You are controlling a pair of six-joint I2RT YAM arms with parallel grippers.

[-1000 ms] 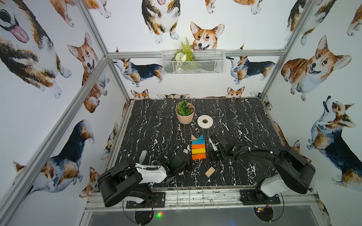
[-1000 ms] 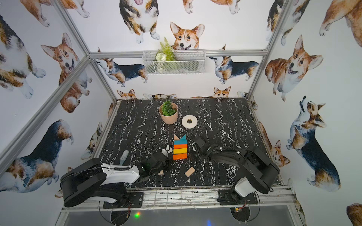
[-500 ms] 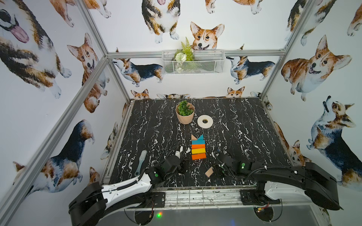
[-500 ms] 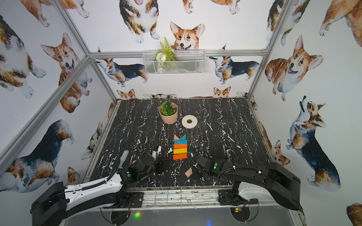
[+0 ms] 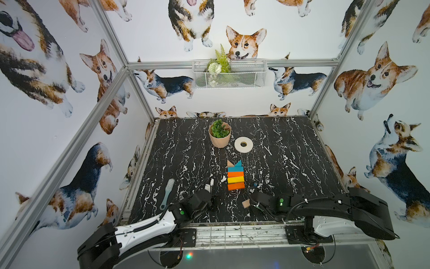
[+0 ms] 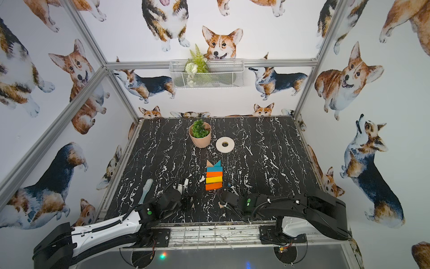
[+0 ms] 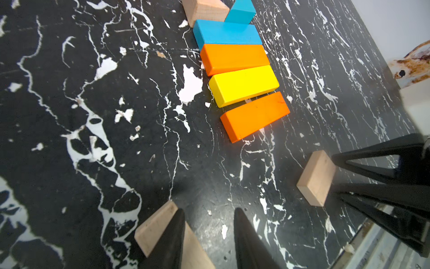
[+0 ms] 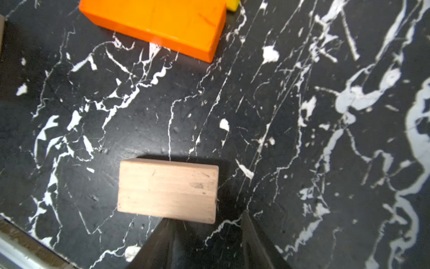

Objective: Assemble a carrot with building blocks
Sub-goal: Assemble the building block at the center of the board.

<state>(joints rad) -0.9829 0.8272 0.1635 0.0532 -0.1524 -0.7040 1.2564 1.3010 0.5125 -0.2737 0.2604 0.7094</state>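
Observation:
The carrot (image 5: 235, 174) lies flat mid-table: wood and blue triangles, then blue, orange, yellow and orange bars (image 7: 242, 86). Two plain-wood building blocks lie loose near the front edge. One (image 7: 151, 228) sits under a finger of my left gripper (image 7: 208, 209), whose jaws are open over bare table. The other (image 8: 167, 189) lies just ahead of one fingertip of my right gripper (image 8: 206, 216), off to its side; those jaws are open too and hold nothing. In a top view the left gripper (image 5: 214, 201) and right gripper (image 5: 250, 202) flank that block (image 5: 245, 204).
A potted green plant (image 5: 220, 135) and a white tape roll (image 5: 243, 144) stand behind the carrot. A pale brush (image 5: 167, 193) lies at the front left. A wire basket (image 5: 229, 74) hangs on the back wall. A metal rail (image 5: 232, 235) runs along the front edge.
Both arms have stretched out low and drawn their grippers back from beside the column toward the front edge. Both sets of jaws have gone from shut to open. The loose block by the right gripper has shifted slightly; the carrot's blocks have not moved.

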